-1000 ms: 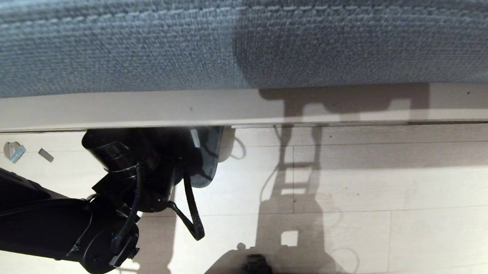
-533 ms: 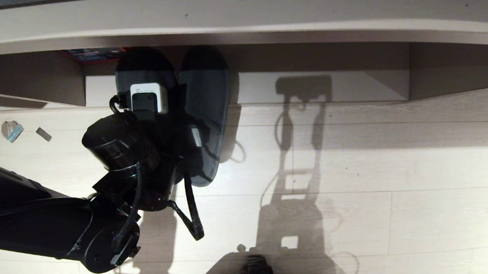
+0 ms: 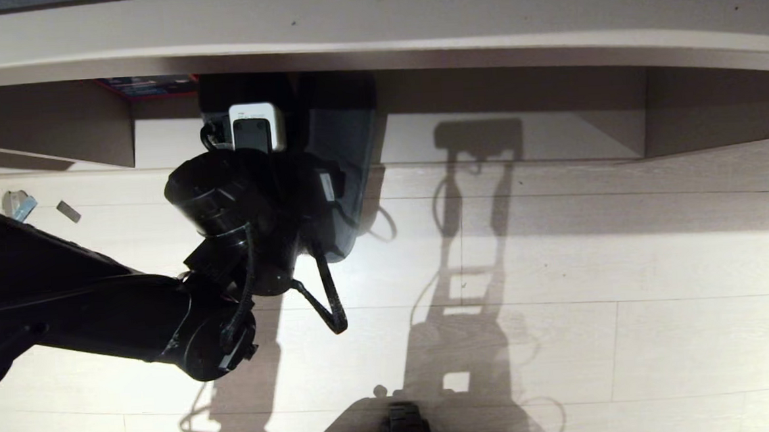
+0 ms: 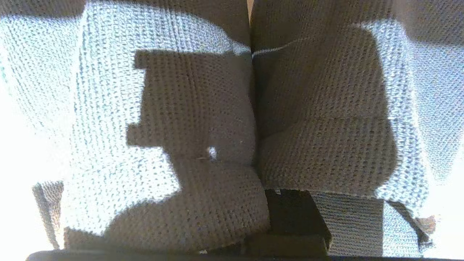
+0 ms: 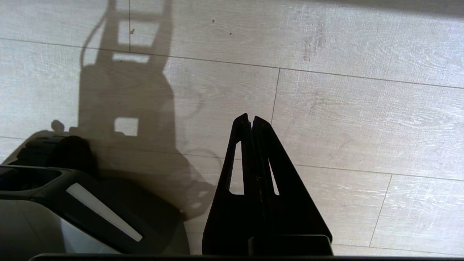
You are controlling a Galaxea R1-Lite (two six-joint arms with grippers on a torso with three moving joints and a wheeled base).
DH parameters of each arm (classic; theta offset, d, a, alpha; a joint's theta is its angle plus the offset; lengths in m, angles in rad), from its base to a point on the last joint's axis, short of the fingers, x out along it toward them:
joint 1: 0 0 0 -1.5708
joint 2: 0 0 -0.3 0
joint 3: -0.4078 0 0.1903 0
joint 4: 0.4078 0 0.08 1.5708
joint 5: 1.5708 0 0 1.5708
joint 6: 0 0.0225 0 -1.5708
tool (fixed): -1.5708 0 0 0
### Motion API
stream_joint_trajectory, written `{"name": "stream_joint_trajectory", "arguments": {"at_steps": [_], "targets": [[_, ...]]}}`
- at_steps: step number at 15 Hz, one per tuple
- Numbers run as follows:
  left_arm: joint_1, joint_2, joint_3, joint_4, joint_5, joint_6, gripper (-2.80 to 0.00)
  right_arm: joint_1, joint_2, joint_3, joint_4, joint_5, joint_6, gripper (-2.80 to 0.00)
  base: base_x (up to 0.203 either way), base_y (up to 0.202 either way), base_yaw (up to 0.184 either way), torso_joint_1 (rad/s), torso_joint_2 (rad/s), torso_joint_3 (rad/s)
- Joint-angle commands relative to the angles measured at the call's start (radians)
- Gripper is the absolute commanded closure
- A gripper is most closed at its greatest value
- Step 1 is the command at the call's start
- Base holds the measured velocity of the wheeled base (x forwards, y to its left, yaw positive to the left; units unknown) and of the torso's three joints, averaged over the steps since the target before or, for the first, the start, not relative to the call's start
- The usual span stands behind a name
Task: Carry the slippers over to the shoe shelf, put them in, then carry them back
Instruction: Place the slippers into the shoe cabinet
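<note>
The pair of grey knitted slippers (image 3: 348,158) hangs side by side from my left gripper. Their toes reach under the upper board into the shoe shelf (image 3: 551,138), above its pale base board, and their heels still stick out over the floor. In the left wrist view the slippers (image 4: 163,127) fill the picture. My left gripper (image 4: 262,188) is shut on their touching inner walls. One dark finger (image 4: 293,214) shows inside the opening of one slipper; the other finger is hidden. My right gripper (image 5: 251,117) is shut, holds nothing and hangs parked over the floor.
The beige upper board (image 3: 374,19) overhangs the cubby, which has side panels at its left (image 3: 44,125) and right (image 3: 708,103). A red and blue box (image 3: 144,86) lies at the back left of the cubby. Two small scraps (image 3: 21,207) lie on the pale wood floor. My base (image 3: 405,429) shows at the bottom.
The head view has dropped from the blue cushion to the cubby below it. My left arm has carried the slippers forward, so their toes now sit deeper under the upper board.
</note>
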Motion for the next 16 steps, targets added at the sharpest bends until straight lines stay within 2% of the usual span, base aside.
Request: {"name": "stream_joint_trajectory", "arguments": {"at_steps": [1,3,6,13,16], "targets": [[-0.001,0.061,-0.066,-0.018,0.004,0.0,0.0,0.001,0.001,0.0,0.0,0.0,0.0,0.0,0.0,0.0,0.0,0.0,0.0,0.0],[-0.003,0.072,-0.099,-0.071,-0.003,0.003,0.0,0.001,0.001,0.0,0.001,0.0,0.0,0.0,0.0,0.0,0.0,0.0,0.0,0.0],[-0.003,0.093,-0.173,-0.069,-0.002,0.005,0.0,0.001,0.002,0.0,0.001,0.0,0.0,0.0,0.0,0.0,0.0,0.0,0.0,0.0],[0.008,0.208,-0.436,0.051,-0.006,0.05,0.0,0.001,0.002,0.0,0.001,0.0,0.0,0.0,0.0,0.0,0.0,0.0,0.0,0.0],[0.011,0.224,-0.466,0.085,-0.076,0.053,0.0,0.001,0.002,0.0,0.001,0.0,0.0,0.0,0.0,0.0,0.0,0.0,0.0,0.0]]}}
